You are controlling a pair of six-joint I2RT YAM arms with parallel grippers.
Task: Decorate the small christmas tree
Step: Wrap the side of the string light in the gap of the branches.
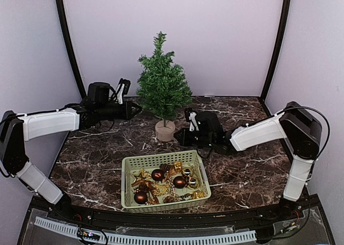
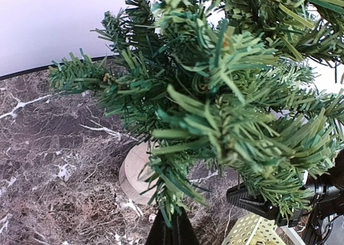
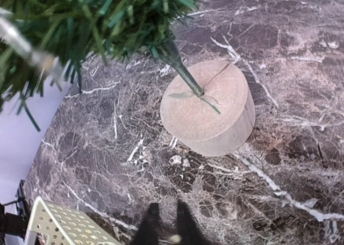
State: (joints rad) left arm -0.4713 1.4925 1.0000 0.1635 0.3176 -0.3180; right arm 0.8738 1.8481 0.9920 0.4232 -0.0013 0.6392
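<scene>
left gripper (image 1: 133, 109): closed, small christmas tree (image 1: 163, 84) branches right at its tips, prob steadying it
right gripper (image 3: 167, 230): fingers almost together, can't tell if pinching anything; stump (image 3: 209, 108) just ahead

We take this for a robot lab booth: plain pale walls (image 1: 215, 35) close off the upper frame, black posts (image 1: 67, 41) rise at both sides, two robot arms (image 1: 48, 124) reach over a marble-pattern table (image 1: 97, 159), and a white cable duct (image 1: 161, 238) lines the bottom edge.

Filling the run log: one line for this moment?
left tool shut at tree | right tool beside stump | ornaments in basket
</scene>
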